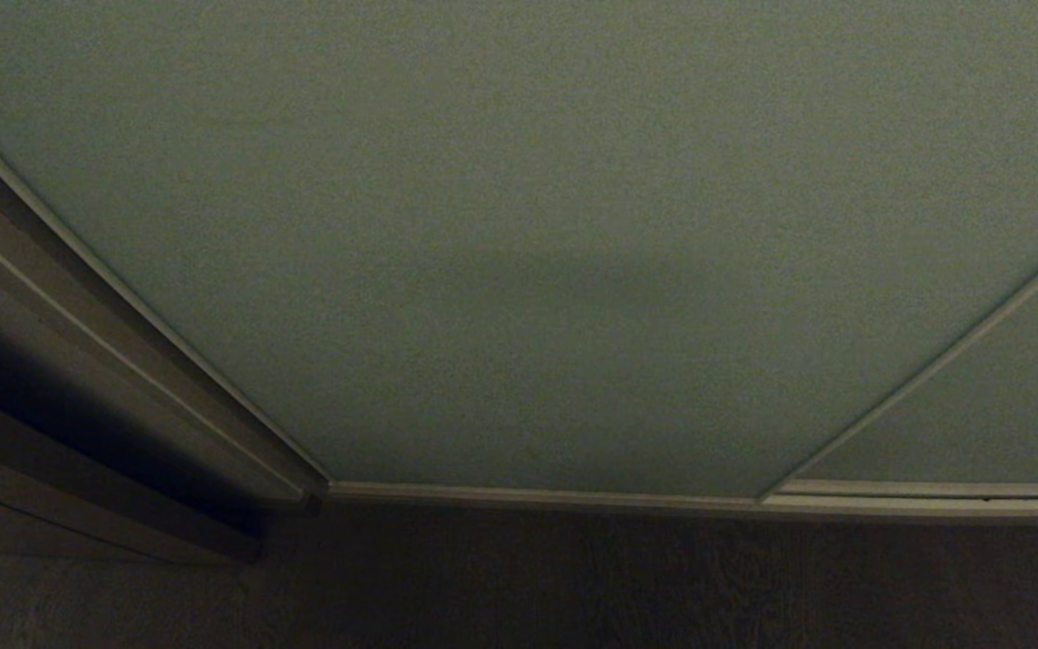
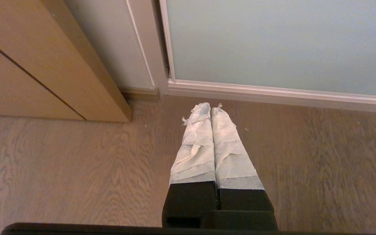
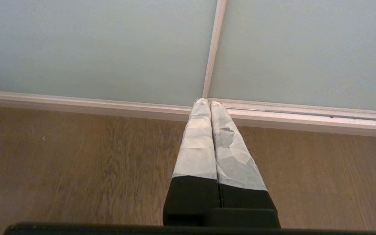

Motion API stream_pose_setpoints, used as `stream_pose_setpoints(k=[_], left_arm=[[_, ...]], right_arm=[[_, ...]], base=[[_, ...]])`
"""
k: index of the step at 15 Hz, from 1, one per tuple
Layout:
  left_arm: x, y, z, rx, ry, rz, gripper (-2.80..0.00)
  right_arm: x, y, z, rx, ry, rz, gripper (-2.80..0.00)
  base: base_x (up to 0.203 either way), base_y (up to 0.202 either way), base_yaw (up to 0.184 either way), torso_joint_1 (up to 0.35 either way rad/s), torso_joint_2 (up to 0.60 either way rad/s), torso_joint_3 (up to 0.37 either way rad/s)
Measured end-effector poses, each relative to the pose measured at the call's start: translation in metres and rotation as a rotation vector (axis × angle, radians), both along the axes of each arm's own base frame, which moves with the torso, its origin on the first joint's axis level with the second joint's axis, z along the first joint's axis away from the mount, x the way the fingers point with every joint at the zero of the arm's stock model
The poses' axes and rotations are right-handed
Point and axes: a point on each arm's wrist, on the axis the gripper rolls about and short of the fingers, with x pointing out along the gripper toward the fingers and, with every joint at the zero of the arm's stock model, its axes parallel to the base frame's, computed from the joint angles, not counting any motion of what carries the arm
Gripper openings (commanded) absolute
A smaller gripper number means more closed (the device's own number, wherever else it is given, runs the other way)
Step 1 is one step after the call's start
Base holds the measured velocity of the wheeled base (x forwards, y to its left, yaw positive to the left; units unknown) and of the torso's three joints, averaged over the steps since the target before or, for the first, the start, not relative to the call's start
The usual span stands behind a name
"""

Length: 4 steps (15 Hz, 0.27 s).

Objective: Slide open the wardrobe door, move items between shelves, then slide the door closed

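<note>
Sliding wardrobe door (image 1: 519, 234) fills the head view, drawn fully across, bottom rail at the wood floor (image 1: 573, 586). Neither arm shows there. Left gripper (image 2: 210, 109) low over the floor near the door's left corner, beside a brown wooden panel (image 2: 28, 65); taped fingers pressed together, empty. Right gripper (image 3: 206, 103) likewise clenched on nothing, tips aimed at the door's vertical frame strip (image 3: 214, 45).

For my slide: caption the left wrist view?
Shut left gripper above wood floor, facing the closed wardrobe door.
</note>
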Motion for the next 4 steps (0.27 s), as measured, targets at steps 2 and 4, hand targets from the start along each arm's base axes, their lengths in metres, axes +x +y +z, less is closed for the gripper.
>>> stream_pose_setpoints(k=[2, 4], left_arm=[[0.0000, 0.0000, 0.0001, 0.000, 0.000, 0.000, -2.80], [0.0000, 0.0000, 0.0001, 0.000, 0.000, 0.000, -2.80]], right_arm=[[0.0000, 0.0001, 0.0001, 0.001, -0.001, 0.003, -2.80], [0.0000, 0.0001, 0.0001, 0.001, -0.001, 0.003, -2.80]], base=[[0.000, 0.000, 0.000, 0.000, 0.00, 0.000], [0.000, 0.000, 0.000, 0.000, 0.00, 0.000]])
